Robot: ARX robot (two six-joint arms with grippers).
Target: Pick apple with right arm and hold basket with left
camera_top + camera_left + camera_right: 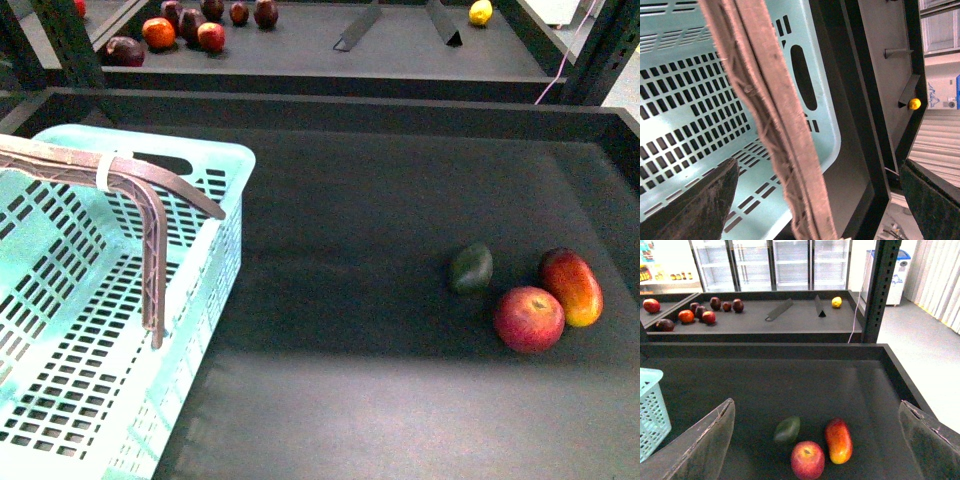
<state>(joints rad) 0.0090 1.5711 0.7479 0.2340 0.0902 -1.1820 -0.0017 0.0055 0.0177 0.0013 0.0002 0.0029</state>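
Observation:
The red apple (528, 319) lies on the dark shelf at the right; the right wrist view shows the apple (807, 460) with its stem dimple up, below and between the wide-apart fingers of my open right gripper (817, 440). The turquoise basket (215, 190) stands at the left, one brownish handle (150, 215) raised across it. In the left wrist view that handle (775, 115) runs between the spread fingers of my open left gripper (817, 200), untouched, above the slotted basket (690, 100) floor. Neither arm shows in the front view.
A red-and-yellow mango-like fruit (572, 287) and a dark green fruit (470, 268) lie right beside the apple. The shelf has a raised back rim (400, 110). A farther shelf holds several dark red fruits (190, 25), a yellow fruit (481, 12) and two dividers.

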